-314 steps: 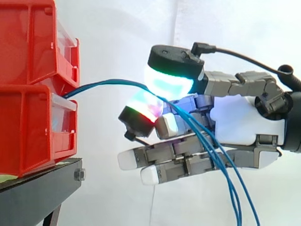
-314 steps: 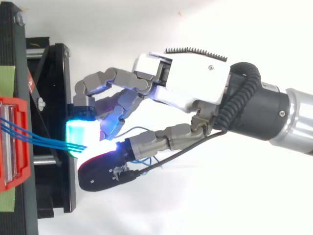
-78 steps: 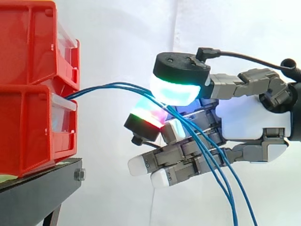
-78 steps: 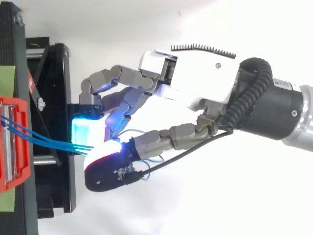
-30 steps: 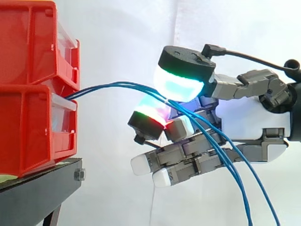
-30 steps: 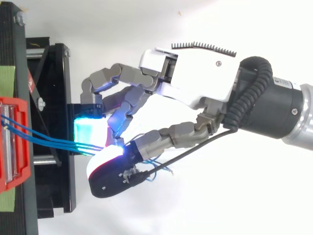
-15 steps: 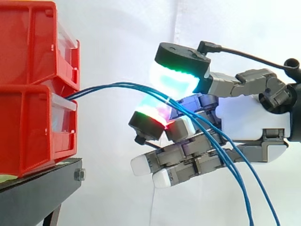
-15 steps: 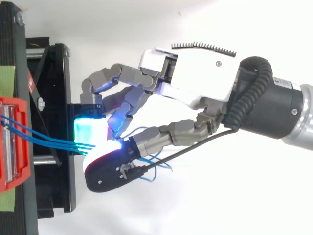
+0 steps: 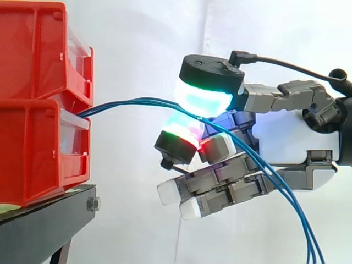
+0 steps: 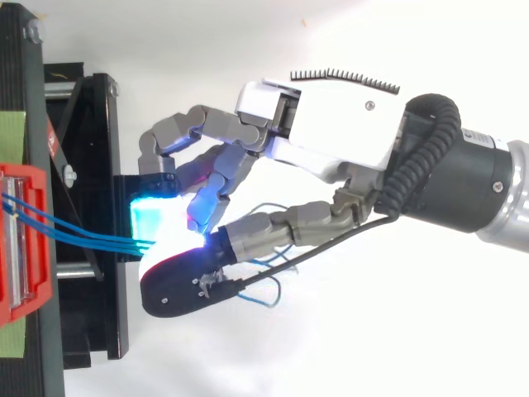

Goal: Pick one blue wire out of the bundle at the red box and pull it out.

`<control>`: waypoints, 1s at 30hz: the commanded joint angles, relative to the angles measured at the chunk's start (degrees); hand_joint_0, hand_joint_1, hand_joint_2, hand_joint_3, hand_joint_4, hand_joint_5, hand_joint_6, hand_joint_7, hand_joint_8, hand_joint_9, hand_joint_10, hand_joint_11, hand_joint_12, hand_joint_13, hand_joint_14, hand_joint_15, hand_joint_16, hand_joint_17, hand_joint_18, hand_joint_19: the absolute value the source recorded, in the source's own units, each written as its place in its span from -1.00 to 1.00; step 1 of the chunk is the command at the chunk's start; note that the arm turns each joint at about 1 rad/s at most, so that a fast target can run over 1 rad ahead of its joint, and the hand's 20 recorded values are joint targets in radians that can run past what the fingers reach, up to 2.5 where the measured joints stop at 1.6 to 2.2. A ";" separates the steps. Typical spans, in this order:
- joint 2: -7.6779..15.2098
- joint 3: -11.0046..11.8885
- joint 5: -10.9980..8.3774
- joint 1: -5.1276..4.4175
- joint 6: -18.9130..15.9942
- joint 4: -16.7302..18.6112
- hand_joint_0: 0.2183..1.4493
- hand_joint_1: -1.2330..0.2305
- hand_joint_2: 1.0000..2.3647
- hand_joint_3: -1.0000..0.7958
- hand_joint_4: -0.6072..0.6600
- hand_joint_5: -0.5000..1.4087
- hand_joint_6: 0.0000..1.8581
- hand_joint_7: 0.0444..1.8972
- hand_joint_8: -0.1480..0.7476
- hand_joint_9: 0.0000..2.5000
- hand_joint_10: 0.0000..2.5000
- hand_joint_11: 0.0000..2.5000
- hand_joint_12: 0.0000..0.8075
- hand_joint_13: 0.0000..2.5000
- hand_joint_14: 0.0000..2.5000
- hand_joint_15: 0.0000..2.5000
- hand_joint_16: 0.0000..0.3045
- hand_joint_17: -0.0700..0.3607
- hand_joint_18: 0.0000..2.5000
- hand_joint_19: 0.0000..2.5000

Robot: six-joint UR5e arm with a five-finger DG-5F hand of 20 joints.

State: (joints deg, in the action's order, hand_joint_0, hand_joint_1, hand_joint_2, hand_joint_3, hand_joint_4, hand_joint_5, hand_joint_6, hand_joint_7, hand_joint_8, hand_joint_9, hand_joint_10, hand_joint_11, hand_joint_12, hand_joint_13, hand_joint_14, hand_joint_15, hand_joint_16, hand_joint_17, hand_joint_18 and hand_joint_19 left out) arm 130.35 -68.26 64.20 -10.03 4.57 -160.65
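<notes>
Blue wires (image 9: 132, 103) (image 10: 83, 233) leave the slot between the two stacked red boxes (image 9: 38, 104) (image 10: 21, 240) and run right as a tight bundle. My hand (image 9: 286, 146) (image 10: 331, 141) comes in from the right. Its thumb pad (image 9: 203, 99) glows green and cyan above the wires; a finger pad (image 9: 181, 135) glowing red presses from below, so the wires are pinched between them. Past the pinch the wires slope down across the lower fingers (image 9: 214, 190) and off the bottom right. I cannot tell how many wires sit inside the pinch.
The red boxes stand on a black stand (image 9: 44, 225) (image 10: 83, 165) at the left. A white curtain (image 9: 143, 44) hangs behind. Loose blue wire ends (image 10: 269, 285) curl under the hand in the top view.
The hand has drifted a little to the right since the earliest frames, and its pinching finger pad has moved closer to the thumb. The trailing wires now swing further right.
</notes>
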 commanded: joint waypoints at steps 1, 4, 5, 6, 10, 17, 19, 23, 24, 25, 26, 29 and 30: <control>-0.01 0.06 0.04 0.01 0.00 0.08 -0.25 -0.60 -0.97 -0.15 0.09 -0.65 -0.04 0.40 -0.07 -0.09 -0.98 -0.22 -0.11 -0.44 -0.98 -0.62 -0.65 -0.11 -0.58 -0.68; -0.01 0.06 0.04 0.01 0.00 0.08 -0.21 -0.61 -0.98 -0.22 0.12 -0.66 -0.03 0.35 -0.07 -0.11 -0.98 -0.22 -0.11 -0.45 -0.98 -0.63 -0.65 -0.11 -0.58 -0.70; 0.08 -0.03 0.04 0.01 0.00 0.08 -0.20 -0.62 -0.98 -0.25 0.14 -0.66 -0.03 0.34 -0.07 -0.12 -0.98 -0.22 -0.11 -0.45 -0.98 -0.63 -0.65 -0.11 -0.57 -0.70; -0.01 0.06 0.04 0.01 0.00 0.08 -0.20 -0.61 -0.98 -0.29 0.17 -0.66 -0.03 0.31 -0.07 -0.12 -0.98 -0.22 -0.12 -0.46 -0.98 -0.63 -0.65 -0.11 -0.58 -0.70; -0.01 -0.03 0.04 0.01 0.00 -0.01 -0.29 -0.54 -1.00 -0.40 0.24 -0.65 -0.04 0.30 -0.07 -0.09 -0.98 -0.22 -0.12 -0.45 -0.98 -0.62 -0.65 -0.11 -0.58 -0.67; -0.01 -0.03 0.04 0.10 0.00 0.08 -0.38 -0.32 -0.99 -0.32 0.22 -0.63 -0.06 0.37 -0.06 -0.03 -0.98 -0.24 -0.09 -0.43 -0.98 -0.61 -0.64 -0.11 -0.57 -0.64; -0.01 0.06 0.04 0.01 0.00 0.08 -0.37 -0.33 -0.98 -0.29 0.21 -0.62 -0.06 0.37 -0.05 -0.02 -0.98 -0.23 -0.09 -0.43 -0.98 -0.62 -0.64 -0.11 -0.57 -0.64; -0.01 0.06 0.04 0.01 0.00 0.08 -0.36 -0.37 -0.98 -0.23 0.18 -0.62 -0.06 0.38 -0.05 -0.01 -0.98 -0.22 -0.09 -0.42 -0.98 -0.62 -0.65 -0.11 -0.57 -0.64; -0.01 -0.03 0.04 0.10 0.00 0.08 -0.35 -0.39 -0.98 -0.22 0.17 -0.62 -0.06 0.38 -0.04 -0.02 -0.97 -0.23 -0.09 -0.42 -0.98 -0.62 -0.65 -0.11 -0.57 -0.64; -0.01 0.06 -0.04 0.10 0.00 -0.01 -0.34 -0.40 -0.98 -0.22 0.16 -0.62 -0.06 0.38 -0.04 -0.02 -0.98 -0.23 -0.09 -0.42 -0.98 -0.62 -0.64 -0.11 -0.57 -0.64; -0.01 0.06 -0.04 0.10 0.00 -0.01 -0.32 -0.45 -0.98 -0.22 0.14 -0.63 -0.05 0.36 -0.05 -0.03 -0.98 -0.22 -0.09 -0.42 -0.98 -0.61 -0.64 -0.11 -0.57 -0.65; -0.01 -0.03 0.04 0.10 0.00 0.08 -0.27 -0.51 -0.98 -0.28 0.14 -0.64 -0.05 0.33 -0.06 -0.06 -0.98 -0.22 -0.10 -0.43 -0.98 -0.62 -0.65 -0.11 -0.58 -0.66; -0.01 0.06 0.04 0.10 0.00 0.08 -0.25 -0.54 -0.99 -0.32 0.17 -0.65 -0.04 0.31 -0.06 -0.08 -0.98 -0.22 -0.10 -0.44 -0.98 -0.62 -0.65 -0.11 -0.58 -0.67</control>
State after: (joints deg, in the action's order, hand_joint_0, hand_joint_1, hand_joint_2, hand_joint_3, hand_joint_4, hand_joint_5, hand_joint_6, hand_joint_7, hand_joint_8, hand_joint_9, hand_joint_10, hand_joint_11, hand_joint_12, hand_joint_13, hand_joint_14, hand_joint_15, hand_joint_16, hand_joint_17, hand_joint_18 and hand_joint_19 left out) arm 130.35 -68.24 64.21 -9.96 4.57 -160.62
